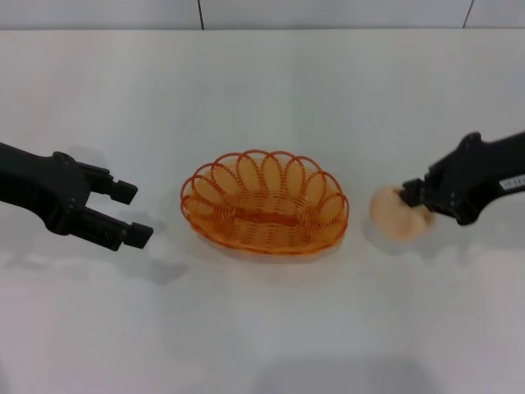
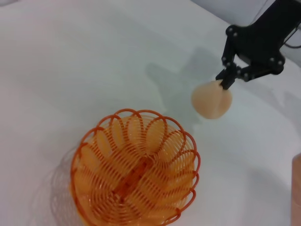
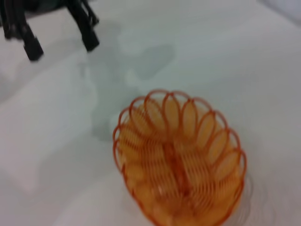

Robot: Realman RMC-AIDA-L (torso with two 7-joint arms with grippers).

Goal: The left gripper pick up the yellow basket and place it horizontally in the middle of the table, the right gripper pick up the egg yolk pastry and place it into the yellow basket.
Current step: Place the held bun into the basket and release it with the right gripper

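The yellow basket (image 1: 264, 203) lies lengthwise across the middle of the white table (image 1: 262, 328), empty. It also shows in the left wrist view (image 2: 135, 169) and the right wrist view (image 3: 178, 157). My left gripper (image 1: 131, 213) is open and empty, left of the basket and apart from it; it also shows in the right wrist view (image 3: 61, 42). My right gripper (image 1: 408, 197) is shut on the egg yolk pastry (image 1: 398, 217), just right of the basket. In the left wrist view the pastry (image 2: 211, 99) hangs from the right gripper (image 2: 228, 80), seemingly a little above the table.
The table's far edge (image 1: 262, 29) meets a tiled wall at the back. A peach-coloured shape (image 2: 296, 188) shows at the edge of the left wrist view; I cannot tell what it is.
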